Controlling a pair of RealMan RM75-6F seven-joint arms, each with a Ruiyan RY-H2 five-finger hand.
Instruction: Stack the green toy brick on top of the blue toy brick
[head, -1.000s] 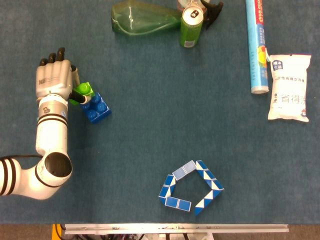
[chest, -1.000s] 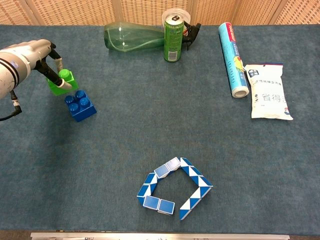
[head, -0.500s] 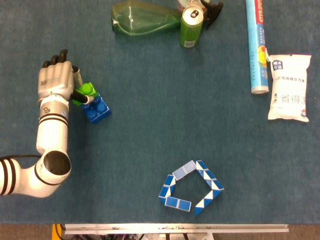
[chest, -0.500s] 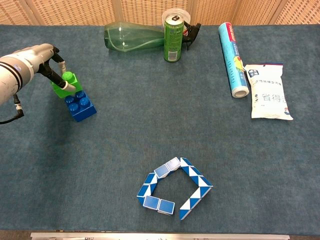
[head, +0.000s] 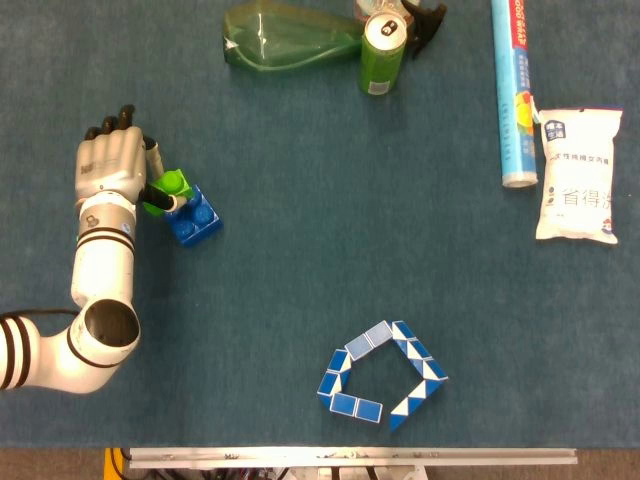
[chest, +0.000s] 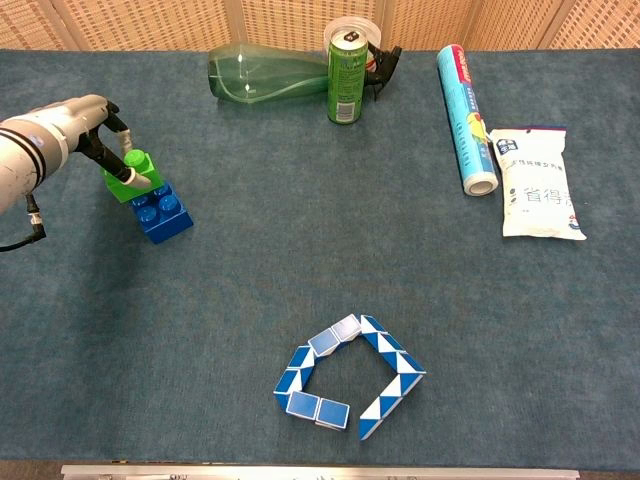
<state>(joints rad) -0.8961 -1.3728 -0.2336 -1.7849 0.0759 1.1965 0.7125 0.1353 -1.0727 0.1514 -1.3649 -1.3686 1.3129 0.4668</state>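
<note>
Left of frame | my left hand (head: 112, 170) pinches the green toy brick (head: 168, 190), tilted, touching the blue toy brick (head: 196, 216) | right hand unseen

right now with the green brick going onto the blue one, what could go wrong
The left hand holds the green toy brick over only the far end of the blue toy brick, so it may seat off-centre or tilted, and could tip off on release. The blue brick lies loose on the table with nothing bracing it; pressing down might slide or rock it.

Green can (chest: 344, 78) upright beside lying bottle (chest: 262, 73)
</note>
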